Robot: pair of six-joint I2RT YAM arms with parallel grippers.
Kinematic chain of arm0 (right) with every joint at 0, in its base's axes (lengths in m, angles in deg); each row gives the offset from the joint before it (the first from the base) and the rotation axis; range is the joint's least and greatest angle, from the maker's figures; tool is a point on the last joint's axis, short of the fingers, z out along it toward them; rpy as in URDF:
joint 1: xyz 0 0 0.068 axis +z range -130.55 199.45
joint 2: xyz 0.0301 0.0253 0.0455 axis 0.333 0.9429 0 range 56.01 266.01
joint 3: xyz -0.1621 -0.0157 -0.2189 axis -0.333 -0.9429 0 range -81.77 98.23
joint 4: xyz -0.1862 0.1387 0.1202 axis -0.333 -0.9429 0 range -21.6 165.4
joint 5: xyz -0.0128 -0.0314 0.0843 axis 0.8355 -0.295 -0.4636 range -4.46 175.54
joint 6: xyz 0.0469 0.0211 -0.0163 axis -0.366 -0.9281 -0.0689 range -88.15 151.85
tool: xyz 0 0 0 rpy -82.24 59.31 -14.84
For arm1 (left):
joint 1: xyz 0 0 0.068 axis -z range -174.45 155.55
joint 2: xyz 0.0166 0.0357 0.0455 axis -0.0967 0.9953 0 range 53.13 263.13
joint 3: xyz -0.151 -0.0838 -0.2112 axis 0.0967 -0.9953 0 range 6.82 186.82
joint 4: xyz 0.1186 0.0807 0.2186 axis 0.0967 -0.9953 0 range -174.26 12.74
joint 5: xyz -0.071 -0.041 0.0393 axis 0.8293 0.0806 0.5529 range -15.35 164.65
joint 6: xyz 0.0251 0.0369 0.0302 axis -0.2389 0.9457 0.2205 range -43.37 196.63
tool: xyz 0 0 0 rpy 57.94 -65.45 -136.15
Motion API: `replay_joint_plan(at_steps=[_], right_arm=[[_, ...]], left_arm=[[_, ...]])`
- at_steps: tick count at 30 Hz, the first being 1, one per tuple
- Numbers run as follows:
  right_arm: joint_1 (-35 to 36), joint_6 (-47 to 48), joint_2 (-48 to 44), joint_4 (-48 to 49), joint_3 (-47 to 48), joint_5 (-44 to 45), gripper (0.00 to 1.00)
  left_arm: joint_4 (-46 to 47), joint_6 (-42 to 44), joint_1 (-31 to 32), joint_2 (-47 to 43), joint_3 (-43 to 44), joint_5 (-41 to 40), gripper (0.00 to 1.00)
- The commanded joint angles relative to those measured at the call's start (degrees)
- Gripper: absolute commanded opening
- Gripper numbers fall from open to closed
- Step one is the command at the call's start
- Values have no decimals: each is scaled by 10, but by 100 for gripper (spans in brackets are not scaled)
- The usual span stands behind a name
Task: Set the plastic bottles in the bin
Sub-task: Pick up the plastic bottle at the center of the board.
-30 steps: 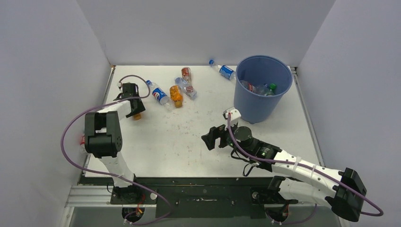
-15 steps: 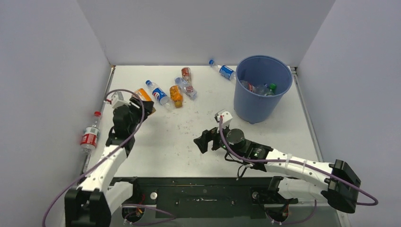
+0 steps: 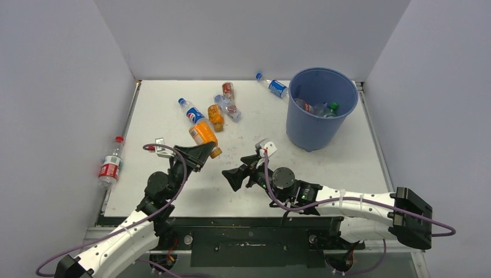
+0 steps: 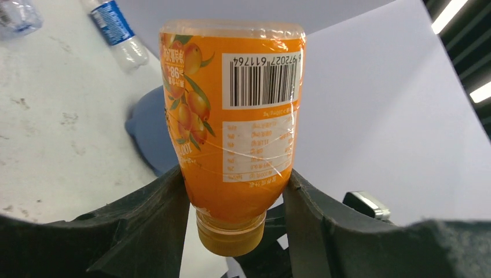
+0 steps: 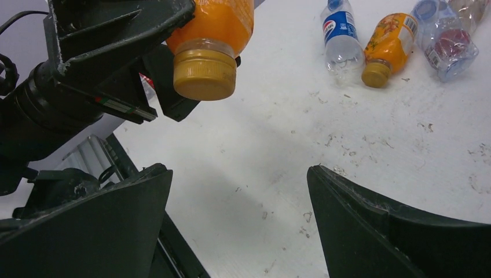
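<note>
I count 1 bin at the table's far right and 7 plastic bottles outside it. 4 lie in a cluster at the far middle, 1 blue-labelled bottle just left of the bin and 1 red-labelled bottle beyond the left edge. My left pincer, raised on a forward-reaching arm, clamps 1 orange bottle, cap towards my right pincer. At least 2 more lie in the bin. My right arm stretches leftward, its right pincer gaping, empty, facing that cap.

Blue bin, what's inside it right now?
Inside the bin, a few plastic bottles lie in a pile, one with a green cap, one with a red label. Anything beneath them is covered, so the count is unclear.
</note>
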Motion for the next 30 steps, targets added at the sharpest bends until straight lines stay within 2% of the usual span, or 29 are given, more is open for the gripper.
replay_joint_plan(at_steps=[1,8,18,25,30], right_arm=[[22,10,14,85,27,20,90],[40,14,41,120,46,77,91],[41,17,98,105,102,118,98],[41,6,113,108,104,140,76],[41,13,118,125,104,143,67]], left_arm=[[70,-33,19,-11,-4,-28,23],[68,-33,44,-12,-2,-25,23],[47,-23,70,-30,-2,-27,22],[41,-15,83,-39,-1,-24,22],[43,-17,91,-37,-5,-17,22]])
